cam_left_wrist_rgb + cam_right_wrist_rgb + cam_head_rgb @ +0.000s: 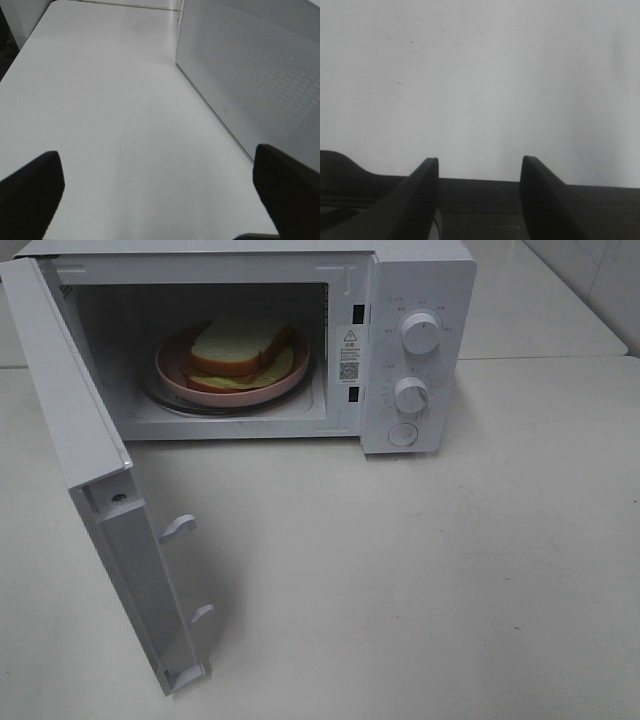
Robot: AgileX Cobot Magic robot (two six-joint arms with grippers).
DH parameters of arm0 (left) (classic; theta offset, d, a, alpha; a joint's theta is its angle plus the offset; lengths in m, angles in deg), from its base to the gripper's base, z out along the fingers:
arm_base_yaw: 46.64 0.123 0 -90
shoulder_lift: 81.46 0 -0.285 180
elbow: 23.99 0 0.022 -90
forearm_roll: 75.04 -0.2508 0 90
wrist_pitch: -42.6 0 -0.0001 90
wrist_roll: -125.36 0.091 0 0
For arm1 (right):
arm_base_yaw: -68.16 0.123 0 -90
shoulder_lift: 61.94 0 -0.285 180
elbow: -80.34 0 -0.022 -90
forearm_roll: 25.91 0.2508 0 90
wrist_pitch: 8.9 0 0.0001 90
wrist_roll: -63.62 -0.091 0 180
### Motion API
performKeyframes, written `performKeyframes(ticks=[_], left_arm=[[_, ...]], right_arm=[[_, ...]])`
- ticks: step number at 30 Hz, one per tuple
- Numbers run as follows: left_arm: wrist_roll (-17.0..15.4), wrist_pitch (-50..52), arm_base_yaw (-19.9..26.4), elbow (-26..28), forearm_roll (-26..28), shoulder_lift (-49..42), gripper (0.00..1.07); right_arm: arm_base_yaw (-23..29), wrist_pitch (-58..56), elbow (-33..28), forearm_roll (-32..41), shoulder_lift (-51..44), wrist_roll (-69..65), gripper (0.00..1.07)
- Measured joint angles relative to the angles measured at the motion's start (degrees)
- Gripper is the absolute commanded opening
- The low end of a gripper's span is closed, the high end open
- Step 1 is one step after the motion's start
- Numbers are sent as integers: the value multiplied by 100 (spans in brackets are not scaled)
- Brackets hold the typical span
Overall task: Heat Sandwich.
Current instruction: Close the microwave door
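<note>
Sandwich on its plate inside the open microwave, both grippers spread

Sandwich (240, 348) first: thick white bread slices with tan crust and pale green lettuce peeking out below, resting on a round pink plate (172, 375). That plate sits on the glass turntable (158, 400) inside the white boxy microwave (420, 280). The white microwave door (70, 410) is swung wide open toward the left side of the pale tabletop (420, 580), its two latch hooks showing. Two round white knobs (421, 332) are stacked on the control panel.

Over to the left gripper (156, 160): its dark fingers (30, 195) stand far apart above the table, with the door's perforated face just beside it. And the right gripper (479, 162): black fingers parted too, only bare table showing between them.
</note>
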Motion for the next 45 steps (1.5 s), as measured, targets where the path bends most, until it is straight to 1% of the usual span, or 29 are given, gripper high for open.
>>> performKeyframes(ticks=[2, 3, 5, 7, 8, 12, 14, 16, 17, 20, 32, 45], left_arm=[[0, 0, 0, 0, 0, 0, 97], [0, 0, 0, 0, 0, 0, 97], [0, 0, 0, 0, 0, 0, 97], [0, 0, 0, 0, 0, 0, 97], [0, 0, 0, 0, 0, 0, 97], [0, 0, 0, 0, 0, 0, 97], [0, 0, 0, 0, 0, 0, 97], [0, 0, 0, 0, 0, 0, 97], [0, 0, 0, 0, 0, 0, 97], [0, 0, 0, 0, 0, 0, 97], [0, 0, 0, 0, 0, 0, 97], [0, 0, 0, 0, 0, 0, 97]], right_arm=[[0, 97, -275, -195, -498, 0, 51], [0, 97, -275, -195, -498, 0, 51], [0, 155, -338, -258, -802, 0, 51], [0, 183, -355, -292, -1261, 0, 51], [0, 183, -355, -292, -1261, 0, 51], [0, 229, -355, -292, -1845, 0, 51], [0, 229, -355, -292, -1937, 0, 51], [0, 229, -355, -292, -2280, 0, 51], [0, 229, -355, -292, -2280, 0, 51], [0, 235, -361, -292, -2664, 0, 51], [0, 241, -367, -229, -3443, 0, 51], [0, 241, -367, -229, -3512, 0, 51]])
